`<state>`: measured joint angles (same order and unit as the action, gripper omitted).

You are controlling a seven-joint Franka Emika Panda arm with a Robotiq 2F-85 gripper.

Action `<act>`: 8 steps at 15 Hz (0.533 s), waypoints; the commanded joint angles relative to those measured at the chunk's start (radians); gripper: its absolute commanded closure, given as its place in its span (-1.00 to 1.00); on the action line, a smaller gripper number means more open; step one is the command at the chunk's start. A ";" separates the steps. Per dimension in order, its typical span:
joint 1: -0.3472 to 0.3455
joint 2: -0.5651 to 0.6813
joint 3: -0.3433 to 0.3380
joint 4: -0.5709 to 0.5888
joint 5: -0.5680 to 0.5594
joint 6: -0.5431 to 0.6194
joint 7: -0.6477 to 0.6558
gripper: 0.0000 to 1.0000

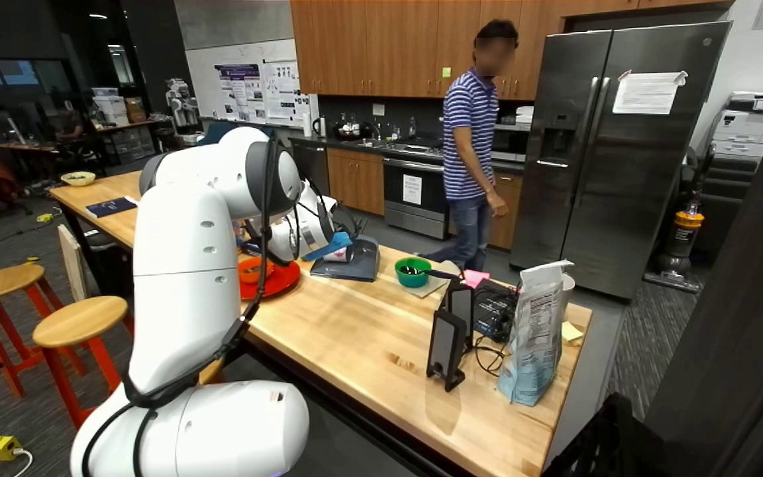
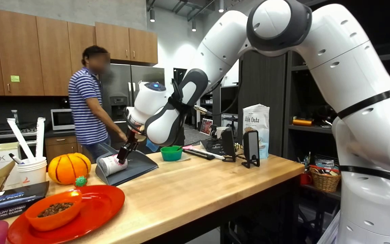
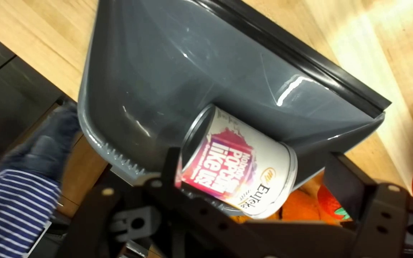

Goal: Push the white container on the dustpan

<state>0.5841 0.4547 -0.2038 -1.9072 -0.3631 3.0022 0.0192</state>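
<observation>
In an exterior view the wooden table [image 2: 181, 193] runs from near left toward far right, and the white arm [image 2: 350, 57] reaches over it from the right. There the dustpan [image 2: 139, 166] lies on the table, beyond the red plate [image 2: 103, 205] and to its right. The gripper [image 3: 253, 159] hangs over the dustpan, its 2 fingers [image 3: 351, 179] wide apart and holding nothing; in the wrist view the finger on the right stands clear of the white container [image 3: 240, 166], while I cannot tell whether the left finger touches it. The white container lies on its side inside the dustpan, so the push looks nearly or fully done. I judge it light and hollow, stiff but dentable, and smooth enough to roll or skid. To nudge it, press gently on an end; to lift it, pinch across its round middle, over the pink label [image 3: 224, 163].
</observation>
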 commanded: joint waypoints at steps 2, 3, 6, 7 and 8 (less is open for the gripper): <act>0.006 -0.043 -0.007 -0.016 -0.010 -0.058 -0.010 -1.00; 0.020 -0.052 -0.025 -0.019 -0.020 -0.068 0.006 -1.00; 0.067 -0.092 -0.096 -0.035 -0.059 -0.063 0.065 -1.00; 0.095 -0.103 -0.135 -0.035 -0.084 -0.056 0.092 -1.00; 0.111 -0.106 -0.157 -0.028 -0.100 -0.055 0.104 -1.00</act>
<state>0.6298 0.4102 -0.2757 -1.9057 -0.3957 2.9583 0.0503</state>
